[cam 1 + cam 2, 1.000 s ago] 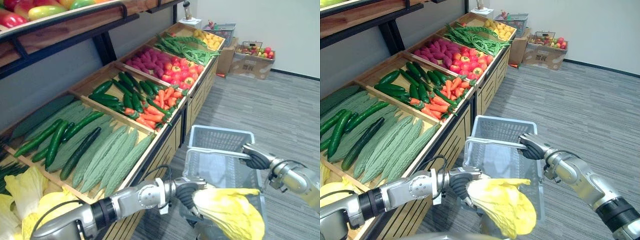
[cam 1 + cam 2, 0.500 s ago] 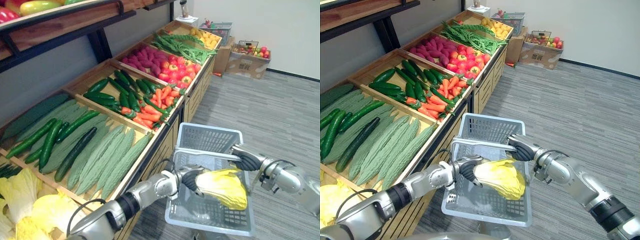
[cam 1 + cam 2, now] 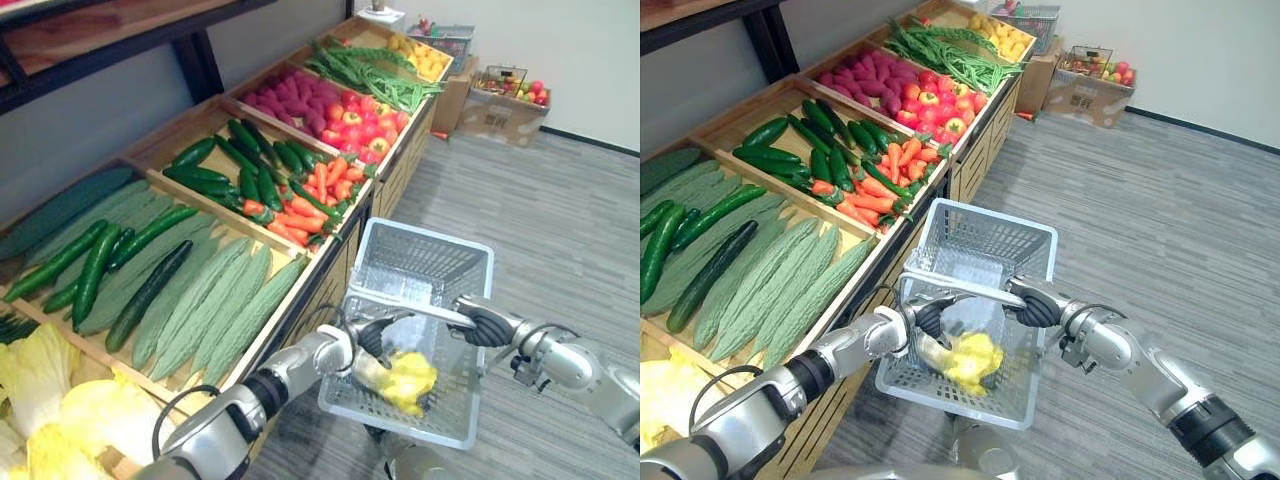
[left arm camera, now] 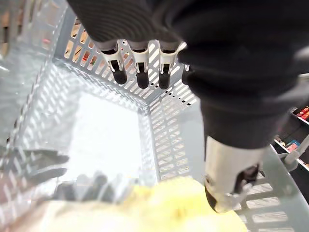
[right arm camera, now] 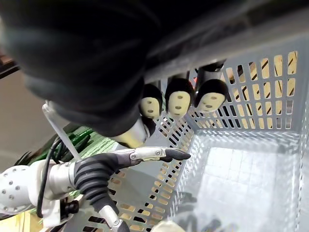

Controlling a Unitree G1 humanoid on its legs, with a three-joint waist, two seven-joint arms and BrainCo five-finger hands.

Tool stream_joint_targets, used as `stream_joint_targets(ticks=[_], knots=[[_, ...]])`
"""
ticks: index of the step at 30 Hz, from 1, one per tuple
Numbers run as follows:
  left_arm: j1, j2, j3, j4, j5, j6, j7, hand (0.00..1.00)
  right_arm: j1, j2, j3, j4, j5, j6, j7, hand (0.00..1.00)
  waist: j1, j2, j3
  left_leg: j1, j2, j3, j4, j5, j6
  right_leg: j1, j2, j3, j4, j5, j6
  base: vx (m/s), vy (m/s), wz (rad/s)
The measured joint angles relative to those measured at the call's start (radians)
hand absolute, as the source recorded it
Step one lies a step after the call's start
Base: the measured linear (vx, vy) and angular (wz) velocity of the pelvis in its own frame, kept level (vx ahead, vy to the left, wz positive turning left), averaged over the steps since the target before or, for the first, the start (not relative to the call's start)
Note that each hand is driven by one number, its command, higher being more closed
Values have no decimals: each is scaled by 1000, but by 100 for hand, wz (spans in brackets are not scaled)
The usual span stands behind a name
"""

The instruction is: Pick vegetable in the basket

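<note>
Two hands work at a pale grey plastic mesh basket [image 3: 425, 262] that hangs in the air just beside the front of a long wooden produce stand [image 3: 392, 200]. The right hand [image 3: 482, 326] has its fingers curled tight round the basket's pale grey bar handle [image 3: 420, 308] and carries it. The left hand [image 3: 372, 335] reaches down into the basket from the stand side; its fingers [image 4: 140, 72] are straight and loosely spread, with the thumb [image 4: 227, 183] held apart, and they clasp nothing. The yellow leafy cabbage [image 3: 408, 378] lies on the basket's mesh bottom, directly below that hand; whether the thumb tip touches the leaves I cannot tell. The stand slopes toward the aisle and is split by wooden dividers into compartments. Nearest the robot lie more yellow-green leafy cabbages [image 3: 60, 400]. After them come long dark green cucumbers [image 3: 95, 270] beside pale green bumpy gourds [image 3: 215, 310], then orange carrots [image 3: 300, 215]. Farther along are purple sweet potatoes [image 3: 290, 100], red round vegetables [image 3: 360, 125] and a heap of long green beans [image 3: 370, 75]. A dark-framed wooden shelf [image 3: 100, 35] runs above the stand against a grey wall. The floor is grey striped carpet [image 3: 560, 230], open to the right of the basket, and it runs back to a white wall [image 3: 560, 40]. A brown cardboard box [image 3: 505, 115] sits on the carpet at the foot of that wall.
</note>
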Motion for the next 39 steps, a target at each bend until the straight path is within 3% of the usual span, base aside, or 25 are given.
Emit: stream_joint_targets(ticks=[4, 7, 9, 10, 13, 18, 22, 26, 30, 32, 33, 35, 39], knots=[[4, 9, 0, -36, -8, 0, -8, 0, 1, 31, -8, 36, 2, 1, -1, 100, 9, -5, 7, -13, 1, -23, 0, 4, 6, 2, -13, -22, 0, 0, 0, -10, -7, 22], [6, 48, -18, -182, -56, -3, -20, 0, 18, 86, -53, 71, -2, 1, -4, 100, 13, -6, 17, -33, 1, -62, 0, 8, 14, 5, -36, -59, -1, -1, -1, -24, -18, 40], [19, 71, -37, -300, -116, -8, -42, 0, 26, 122, -91, 109, -27, 6, -5, 100, 18, -7, 18, -45, 1, -93, 0, 11, 19, 11, -51, -88, 0, -3, -3, -37, -24, 43], [34, 80, -56, -384, -157, -12, -55, 0, 39, 141, -128, 135, -48, 12, -7, 100, 37, -5, 19, -45, 1, -105, 0, 13, 22, 19, -58, -103, 0, -3, -4, -42, -26, 47], [93, 122, -119, -613, -290, -28, -95, 0, 59, 196, -233, 217, -69, 52, -35, 100, 57, -6, 19, -64, -2, -167, 2, 15, 25, 36, -91, -163, 2, -10, -10, -61, -23, 58], [165, 251, -143, -911, -490, -62, -123, 0, 93, 303, -418, 354, -112, 111, -106, 100, 96, -7, 18, -123, -5, -283, 21, 21, 42, 41, -143, -263, 33, -34, -9, -73, -10, 69], [247, 354, -85, -1055, -577, -65, -128, 0, 103, 391, -558, 495, -128, 147, -160, 100, 130, -4, 15, -183, -10, -398, 36, 30, 64, 62, -188, -364, 33, -41, -11, -51, -11, 76], [435, 381, 127, -1157, -621, -67, -116, 0, 121, 464, -692, 685, -127, 170, -208, 100, 165, -4, 4, -245, -40, -527, 32, 54, 101, 96, -243, -479, 13, -43, -14, -35, 0, 88], [664, 283, 449, -1153, -593, -65, -52, 0, 139, 526, -799, 945, -97, 175, -238, 100, 171, -18, -37, -295, -103, -673, -31, 104, 122, 145, -294, -599, -41, -43, -15, 13, -5, 103], [724, 123, 660, -1114, -550, -64, 34, 0, 145, 558, -877, 1084, -64, 198, -273, 100, 201, -24, -41, -308, -144, -740, -86, 148, 136, 168, -325, -667, -62, -42, -14, 22, -2, 96], [734, 78, 711, -1096, -545, -64, 47, 0, 145, 564, -891, 1110, -58, 201, -280, 100, 204, -26, -40, -310, -153, -756, -99, 159, 141, 177, -332, -685, -67, -42, -13, 10, -11, 86], [769, -93, 900, -1027, -497, -39, 144, 0, 176, 598, -952, 1187, -51, 216, -290, 100, 211, -25, -57, -342, -179, -830, -135, 195, 146, 183, -349, -756, -75, -43, -12, 23, -5, 90], [805, -201, 1101, -888, -433, 16, 269, 0, 213, 621, -1048, 1214, -37, 222, -327, 100, 209, -28, -58, -340, -193, -893, -167, 230, 149, 211, -353, -818, -86, -46, -13, 46, -18, 53]])
